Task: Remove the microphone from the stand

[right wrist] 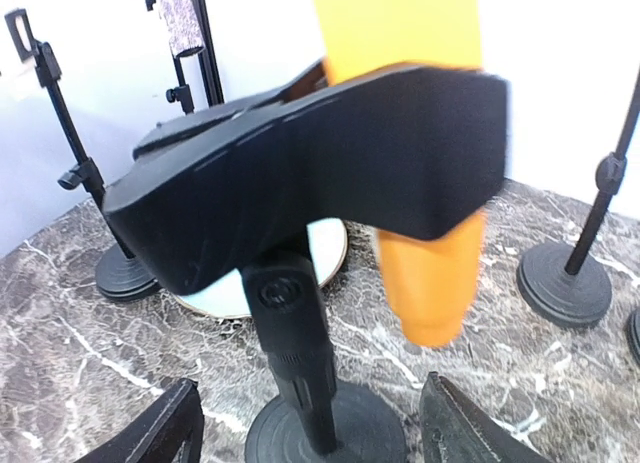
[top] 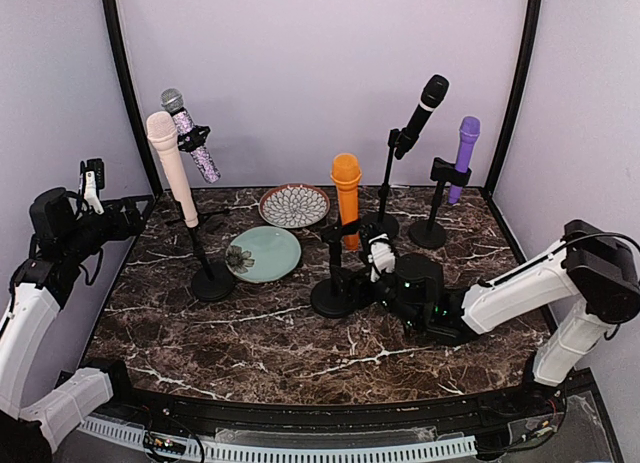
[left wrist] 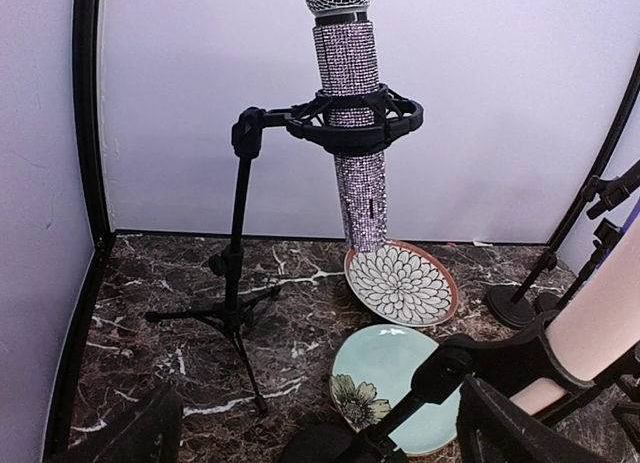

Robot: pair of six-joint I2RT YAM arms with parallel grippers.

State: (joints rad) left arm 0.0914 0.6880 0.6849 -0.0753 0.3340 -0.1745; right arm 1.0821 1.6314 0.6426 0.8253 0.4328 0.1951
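- Subject: the orange microphone (top: 346, 198) is seated in its stand (top: 334, 283), just right of the table's centre in the overhead view. It is upright, head up, with its tail hanging below the holder.
- Holder: seen from the right wrist, the black clip (right wrist: 320, 173) wraps the orange body. The tapered lower end shows beneath the clip, clear of the tabletop.
- Right gripper (top: 377, 255): low over the table, close in at about 3 o'clock of the stand's post. Jaws spread. Its fingers (right wrist: 150, 433) flank the post and round base and hold nothing. Whether either finger touches the stand, I cannot tell.
- Left gripper (left wrist: 320, 403): raised at the table's 9 o'clock edge, well apart from the orange microphone. Jaws spread wide, empty.
- Ahead of the left gripper: a glitter microphone (left wrist: 355, 133), gripped in a ring mount on a tripod stand (left wrist: 235, 283), at about 11 o'clock on the table.
- A pale pink microphone (top: 172, 168) leans on its own stand at roughly 10 o'clock of centre.
- A black microphone (top: 422, 113) and a purple microphone (top: 463, 158), each on its own stand, sit at 1 to 2 o'clock near the back wall.
- Plates: a petal-patterned plate (top: 294, 205) at 12 o'clock, and a teal plate (top: 264, 253) just beside it at its 7 o'clock.
- Surface: dark marbled table (top: 250, 333).
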